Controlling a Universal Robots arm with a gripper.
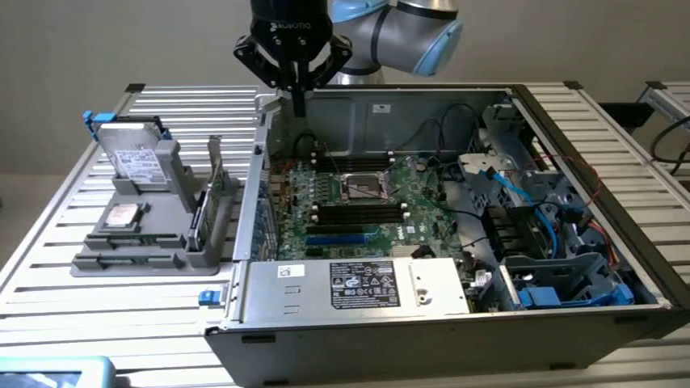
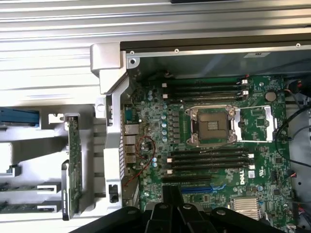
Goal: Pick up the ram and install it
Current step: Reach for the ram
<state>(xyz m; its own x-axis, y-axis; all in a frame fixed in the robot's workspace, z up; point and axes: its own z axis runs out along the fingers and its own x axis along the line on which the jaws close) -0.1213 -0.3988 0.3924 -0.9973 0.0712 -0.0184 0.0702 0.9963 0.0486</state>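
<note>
Right, from my screen the biggest thing is the one open computer case (image 1: 431, 343), and I place everything else against it. Inside the case lies one green motherboard (image 1: 422, 174). It has one CPU socket (image 1: 364, 187) and two banks of black memory slots, one bank on either side of that socket.

Just outside the case, on the exterior view's left, stands one grey holder (image 1: 140, 264). It carries one silver hard drive (image 1: 135, 158) upright at its far end. One green expansion card (image 1: 219, 198) stands on edge along the side nearest the case wall.

The gripper (image 1: 299, 103) hangs above the case's rear corner on the holder's side. Its fingers point straight down, pressed together, with nothing between them.

The ram (image 1: 135, 241) sits outside the case, in a low slot at the near end of the holder. It is well apart from the gripper and untouched. I count one stick for sure. The wrist view shows two thin green strips in the holder's slots, and I cannot tell whether both are sticks.
</note>
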